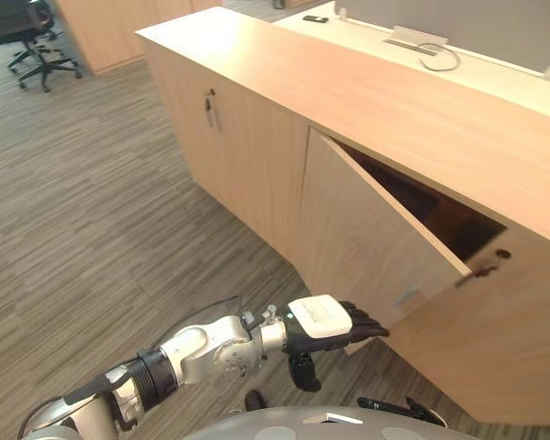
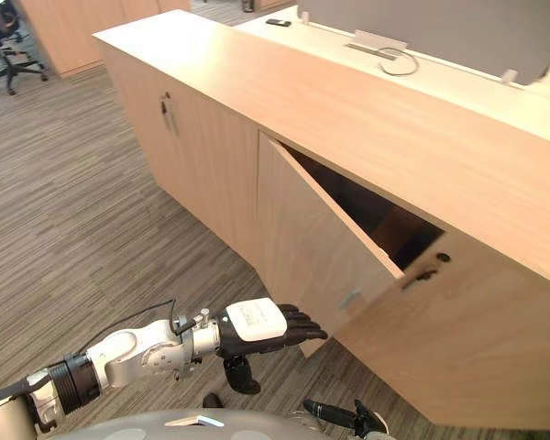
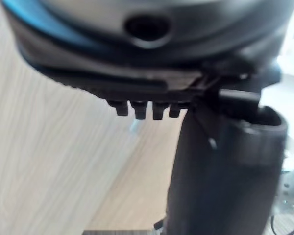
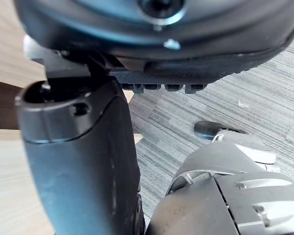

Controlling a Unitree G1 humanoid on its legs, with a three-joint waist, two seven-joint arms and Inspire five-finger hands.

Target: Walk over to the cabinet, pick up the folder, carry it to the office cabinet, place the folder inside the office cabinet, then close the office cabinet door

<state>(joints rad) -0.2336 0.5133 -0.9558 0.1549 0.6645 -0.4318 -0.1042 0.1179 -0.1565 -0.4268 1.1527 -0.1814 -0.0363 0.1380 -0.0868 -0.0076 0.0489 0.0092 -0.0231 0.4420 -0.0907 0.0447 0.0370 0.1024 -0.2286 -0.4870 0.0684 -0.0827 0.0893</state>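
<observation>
The left hand sets straight, flat fingers against the lower free corner of the half-open light wooden cabinet door, positioned to push it shut. The right hand hangs relaxed and empty. The folder is presumably inside the dark compartment, though it cannot be confirmed.

Your head views both look down on the left hand beside the cabinet door. Your wrist views sit very close.

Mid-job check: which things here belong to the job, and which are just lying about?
Job: light wood office cabinet; its half-open door; left hand by that door.
Lying about: black office chair; grey cable loop on desk; dark key in neighbouring door.
</observation>
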